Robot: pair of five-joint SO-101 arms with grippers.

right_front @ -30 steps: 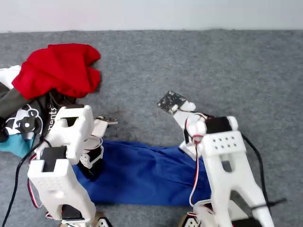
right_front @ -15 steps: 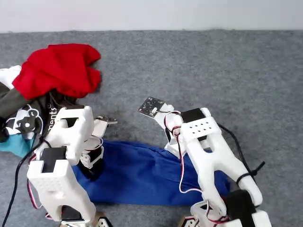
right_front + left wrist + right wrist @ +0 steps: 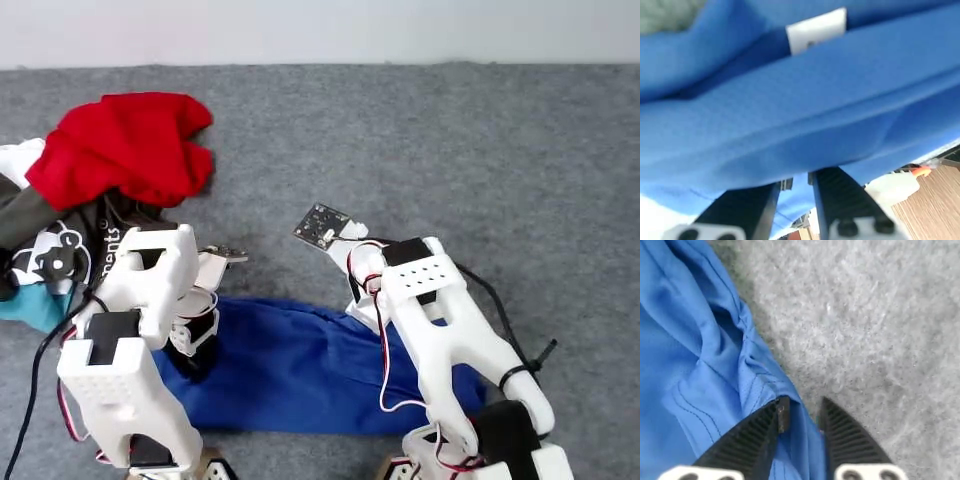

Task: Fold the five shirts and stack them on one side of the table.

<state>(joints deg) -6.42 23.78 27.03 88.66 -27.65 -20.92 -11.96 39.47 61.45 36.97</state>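
Blue shirt: the blue shirt (image 3: pixel 300 365) is lying stretched out along the near edge of the desk (image 3: pixel 480 150), running between our two arms. It's rumpled, not flat.
Left hand: our left hand (image 3: pixel 799 182) is down at the shirt's left end, near the near-left corner. The fingers are almost together with blue cloth pinched between them, so we'd call that a grip on the shirt. In the left wrist view the fabric hangs right over the fingers, and a white tag (image 3: pixel 816 30) is sewn on it.
Right hand: the right hand (image 3: pixel 802 412) sits at the far side of the shirt, about midway along the near edge. The fingers are a little apart and the hem runs between them, with grey desk just beside it. It looks like a straddle to us, not a pinch.
Pile: the rest is heaped at the left edge. The red shirt (image 3: pixel 125 145) is on top, toward the far side. The black shirt (image 3: pixel 60 245) with a print is under it, on the near side. A bit of white cloth (image 3: pixel 18 160) and some teal cloth (image 3: pixel 35 305) poke out right at the edge.
Folded stack: none that we can see, just the heap.
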